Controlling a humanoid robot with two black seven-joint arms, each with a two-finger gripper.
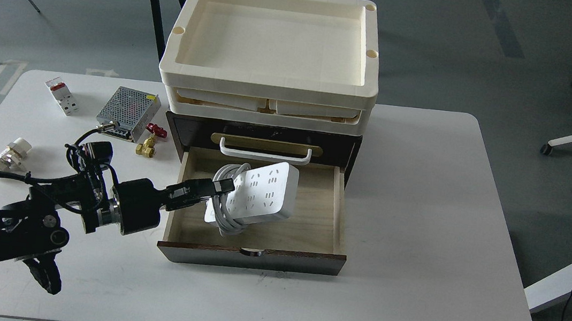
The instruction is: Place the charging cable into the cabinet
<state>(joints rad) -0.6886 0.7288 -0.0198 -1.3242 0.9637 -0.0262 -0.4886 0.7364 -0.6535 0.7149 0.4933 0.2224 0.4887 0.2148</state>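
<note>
The charging cable point(263, 194), a white power strip with its thick white cord looped round it, hangs tilted inside the open pale plywood drawer point(310, 228) of the dark brown cabinet point(177, 126). My left gripper point(218, 188) comes in from the left over the drawer's left wall and is shut on the strip's left end and cord loops. The strip sits low in the drawer; I cannot tell whether it touches the floor. The right gripper is partly in view at the far right edge.
Cream plastic trays point(268, 80) are stacked on the cabinet. On the table at the left lie a silver perforated power-supply box point(128, 107), a white-and-red breaker block point(61, 96), a brass valve with a red handle point(148, 142) and white fittings point(9, 156).
</note>
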